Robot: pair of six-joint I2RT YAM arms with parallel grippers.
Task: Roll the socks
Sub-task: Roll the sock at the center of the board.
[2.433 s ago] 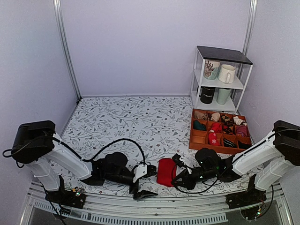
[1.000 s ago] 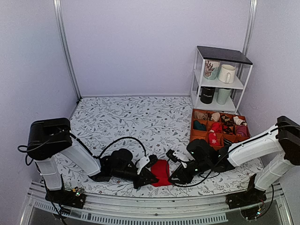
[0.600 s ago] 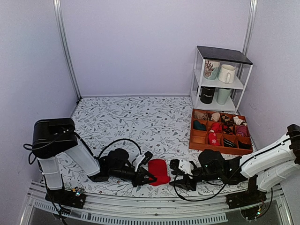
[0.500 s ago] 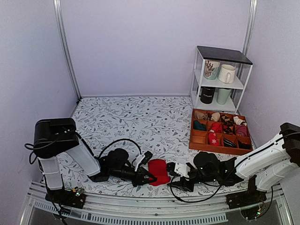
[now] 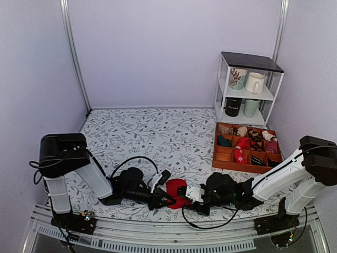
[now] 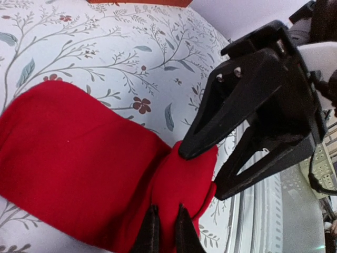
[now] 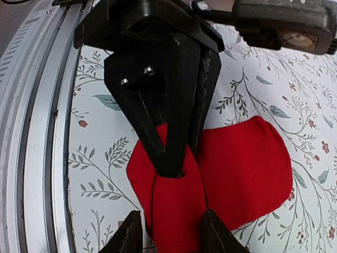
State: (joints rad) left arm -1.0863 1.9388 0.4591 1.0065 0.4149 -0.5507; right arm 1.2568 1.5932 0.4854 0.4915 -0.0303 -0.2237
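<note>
The plain red socks point(image 5: 176, 188) lie flat near the table's front edge, and their near end is bunched into a thick fold point(image 6: 184, 184). My left gripper point(image 6: 167, 234) is shut, pinching that fold from the left. My right gripper point(image 7: 171, 234) faces it from the right. Its fingers straddle the fold point(image 7: 179, 211), one finger touching the fabric and the other a little apart from it, so it is open. In the top view the left gripper point(image 5: 166, 199) and the right gripper point(image 5: 186, 198) meet tip to tip at the socks. The rest of the socks point(image 7: 247, 163) lies spread out beyond the fold.
An orange divided tray point(image 5: 223, 157) with several other sock bundles sits at the right. Behind it stands a white shelf point(image 5: 247, 95) holding mugs. The metal front rail point(image 5: 158, 234) runs just below the grippers, close to the socks.
My right gripper pulled back to the right, then returned left, and its fingers now sit around the fold. The left gripper closed on the fold and has hardly moved since.
</note>
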